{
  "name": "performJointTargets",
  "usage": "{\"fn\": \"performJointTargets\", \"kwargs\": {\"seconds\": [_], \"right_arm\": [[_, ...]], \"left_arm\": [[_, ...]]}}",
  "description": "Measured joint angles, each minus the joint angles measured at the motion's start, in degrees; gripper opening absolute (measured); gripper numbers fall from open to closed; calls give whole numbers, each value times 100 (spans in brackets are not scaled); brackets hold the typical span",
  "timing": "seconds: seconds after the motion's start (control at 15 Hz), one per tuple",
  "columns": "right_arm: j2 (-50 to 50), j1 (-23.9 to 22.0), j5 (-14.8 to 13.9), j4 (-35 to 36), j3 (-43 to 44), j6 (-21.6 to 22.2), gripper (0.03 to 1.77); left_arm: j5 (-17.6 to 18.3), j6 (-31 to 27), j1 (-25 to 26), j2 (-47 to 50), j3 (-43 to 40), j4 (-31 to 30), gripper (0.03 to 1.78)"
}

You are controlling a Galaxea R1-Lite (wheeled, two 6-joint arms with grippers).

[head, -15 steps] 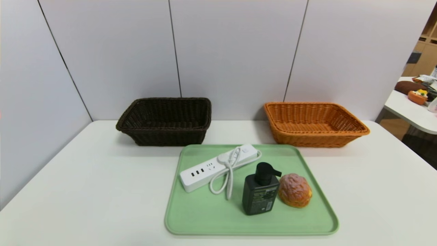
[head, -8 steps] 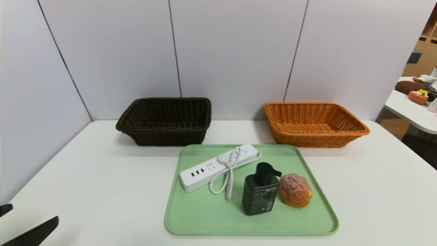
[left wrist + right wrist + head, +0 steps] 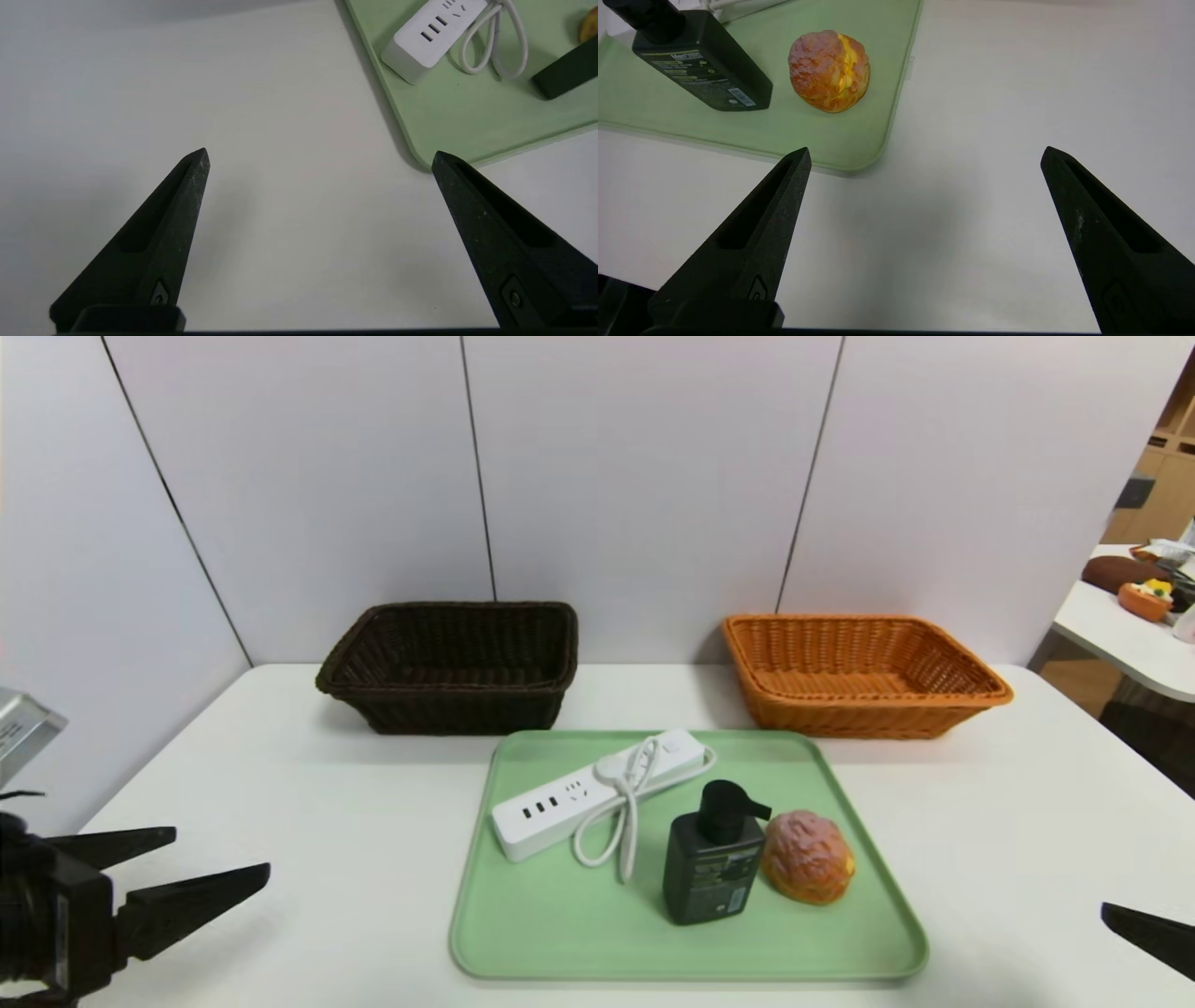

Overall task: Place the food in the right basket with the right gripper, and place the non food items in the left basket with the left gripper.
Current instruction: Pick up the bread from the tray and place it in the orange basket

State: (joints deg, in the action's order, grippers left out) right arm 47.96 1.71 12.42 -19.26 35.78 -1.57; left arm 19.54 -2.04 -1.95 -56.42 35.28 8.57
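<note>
Nothing is sorted yet: the cream bun [image 3: 808, 869], black pump bottle [image 3: 711, 868] and white power strip [image 3: 597, 791] all sit on the green tray [image 3: 560, 933]; the dark brown basket [image 3: 455, 667] and orange basket [image 3: 861, 675] behind it hold nothing; left gripper [image 3: 201, 863] and right gripper [image 3: 924, 154] hover over bare table beside the tray's near corners, jaws spread wide, grasping nothing; only the right wrist view shows the bun's yellow filling seam; only the head view shows the baskets
</note>
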Motion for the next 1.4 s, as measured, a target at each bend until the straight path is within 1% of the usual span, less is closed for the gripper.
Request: {"fn": "performJointTargets", "kwargs": {"seconds": [0.13,0.2,0.33,0.53,0.73,0.93,1.0,1.27,1.4], "right_arm": [[645,18,193,143,204,-162,170],[948,49,290,265,286,-226,170],[1532,232,391,480,474,-302,170],[2241,689,413,542,755,-322,170],[2778,1115,425,546,1025,-308,170],[3195,1334,433,546,1246,-361,170],[3280,1359,452,538,1298,-457,170],[3504,1441,627,461,1373,-1295,170],[3633,1469,656,472,1378,-1668,170]], "left_arm": [[165,-74,-110,-450,143,-223,169],[195,-129,-151,-634,177,-356,169],[215,-243,-206,-986,208,-601,169],[226,-258,-240,-1323,217,-783,169],[208,-254,-251,-1475,212,-805,169],[204,-250,-251,-1536,215,-805,169],[206,-251,-254,-1543,215,-806,169],[193,-250,-254,-1557,212,-805,169],[188,-258,-251,-1554,228,-805,169]]}}
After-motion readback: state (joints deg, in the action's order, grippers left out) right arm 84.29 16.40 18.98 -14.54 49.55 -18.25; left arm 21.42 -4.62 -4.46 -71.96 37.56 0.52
